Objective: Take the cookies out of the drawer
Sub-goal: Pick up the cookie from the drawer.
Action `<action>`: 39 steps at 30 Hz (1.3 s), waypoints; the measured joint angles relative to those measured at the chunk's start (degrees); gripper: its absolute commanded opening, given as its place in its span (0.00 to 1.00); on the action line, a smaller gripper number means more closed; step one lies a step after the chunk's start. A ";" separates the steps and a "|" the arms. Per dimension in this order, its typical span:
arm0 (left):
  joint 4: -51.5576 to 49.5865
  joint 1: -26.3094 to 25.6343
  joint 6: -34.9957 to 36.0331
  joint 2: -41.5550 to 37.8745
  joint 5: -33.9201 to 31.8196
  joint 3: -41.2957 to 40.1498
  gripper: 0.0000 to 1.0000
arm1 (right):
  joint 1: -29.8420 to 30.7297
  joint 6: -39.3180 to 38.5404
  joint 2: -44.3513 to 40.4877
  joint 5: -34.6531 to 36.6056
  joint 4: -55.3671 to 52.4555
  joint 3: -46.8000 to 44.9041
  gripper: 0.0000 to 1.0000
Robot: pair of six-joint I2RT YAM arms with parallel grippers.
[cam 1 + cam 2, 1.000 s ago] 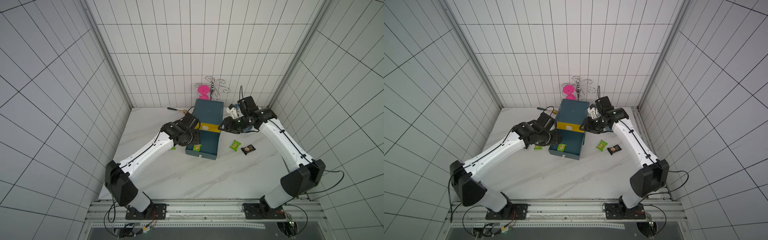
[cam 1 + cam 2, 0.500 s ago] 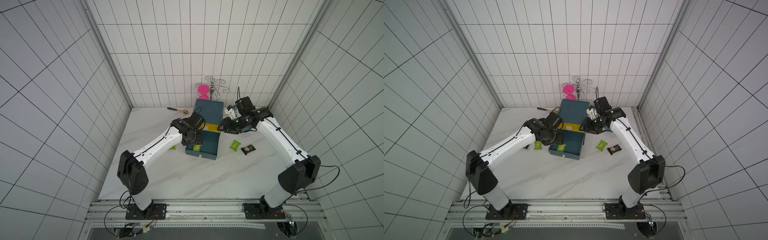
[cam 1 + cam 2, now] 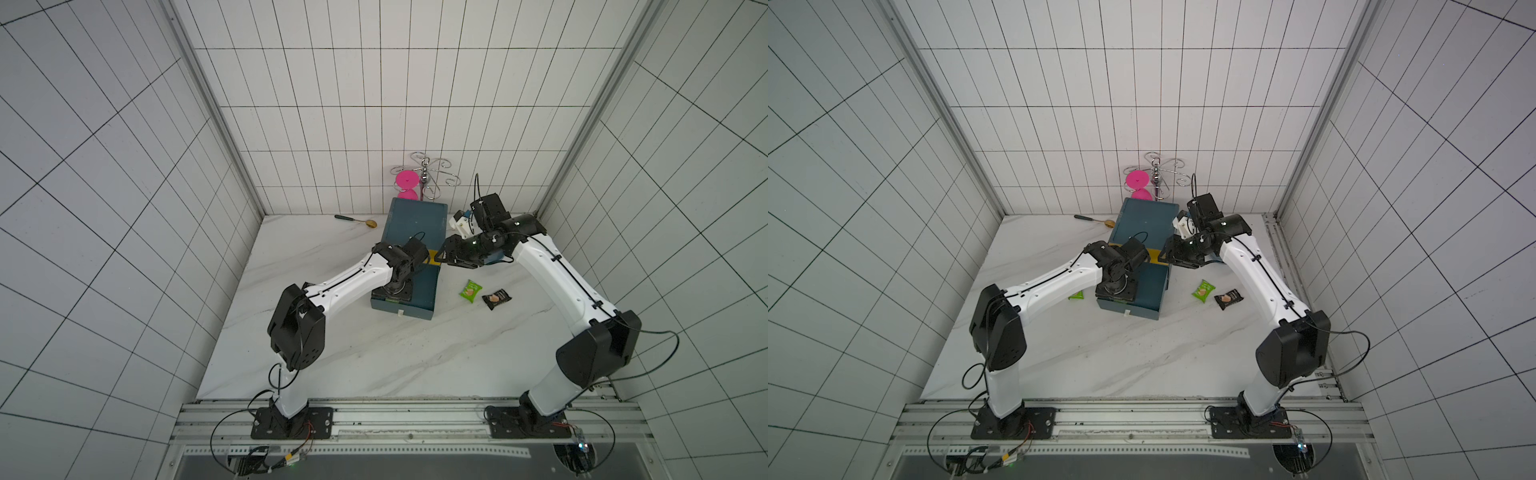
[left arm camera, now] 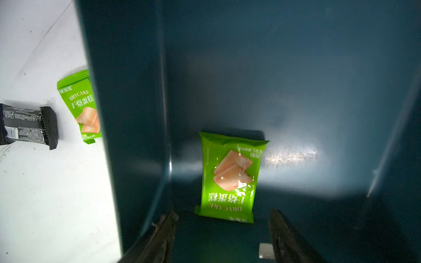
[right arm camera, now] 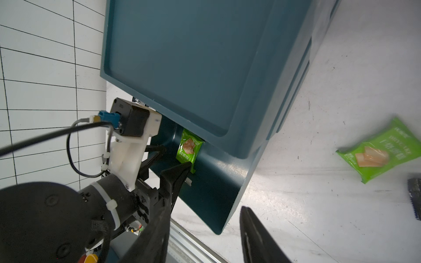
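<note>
L gripper (image 4: 223, 236) in drawer (image 4: 296, 79), jaws spread & empty, green cookie pkt (image 4: 230, 177) just ahead; R gripper (image 5: 205, 234) likewise gaping, empty.

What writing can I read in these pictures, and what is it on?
"DRYCAKE" and "干焙蛋糕": loose green packet on the table.
"DRYCAKE", upside down: inner green packet in the drawer.
Black packet and all fine print: too small to read.

A spoon (image 3: 356, 220), pink cup (image 3: 406, 181) and wire stand (image 3: 425, 176) sit at the back.
</note>
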 measured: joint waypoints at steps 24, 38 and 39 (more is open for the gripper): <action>4.35 -1.03 0.70 2.82 -3.34 -2.60 0.37 | 0.02 0.04 -0.04 -0.37 0.04 -0.66 0.53; 3.80 -1.01 1.11 -3.50 -4.28 -3.50 0.35 | 0.02 0.92 -2.75 0.96 0.24 -2.03 0.52; 3.58 -1.01 1.09 -4.59 -4.28 -3.48 0.35 | 0.02 0.92 -3.10 1.16 0.26 -2.16 0.52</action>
